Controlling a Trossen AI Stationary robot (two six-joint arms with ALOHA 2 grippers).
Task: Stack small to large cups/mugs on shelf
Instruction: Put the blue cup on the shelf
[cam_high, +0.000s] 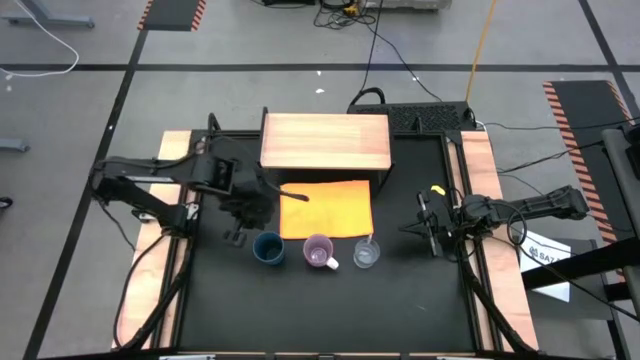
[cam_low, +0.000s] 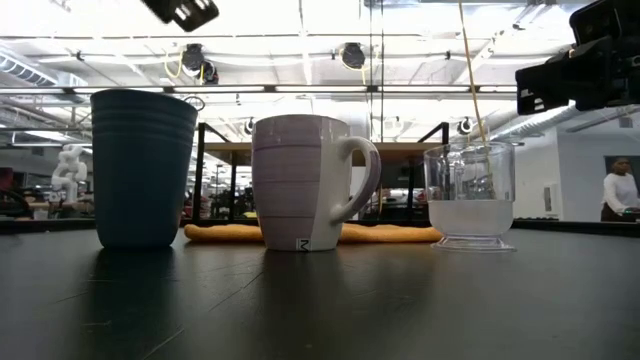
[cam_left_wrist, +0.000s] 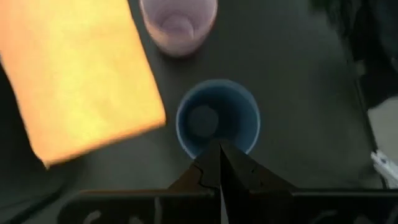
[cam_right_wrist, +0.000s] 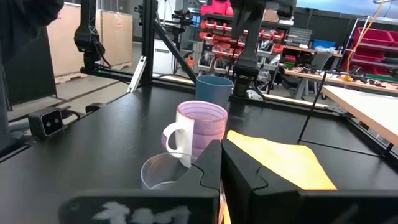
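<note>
Blue tumbler (cam_high: 267, 248), lilac mug (cam_high: 319, 251), clear cup (cam_high: 366, 254) in row just in front of orange sheet (cam_high: 326, 208); shelf (cam_high: 325, 141) behind sheet, bare. Left gripper (cam_left_wrist: 219, 163) above tumbler, fingers pressed together, holding nothing. Right gripper (cam_right_wrist: 221, 163) beside clear cup, likewise closed, empty. Tumbler likely light, rigid, smooth; pinch rim wall.

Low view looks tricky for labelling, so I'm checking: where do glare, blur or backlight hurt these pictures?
Low view: bright ceiling lights backlight the blue tumbler, lilac mug and clear cup, which mirror faintly on the black table. Left wrist view: soft throughout; the orange sheet glows, edges smeared. Right wrist view: near fingers blurred. High view: even, sharp.
</note>
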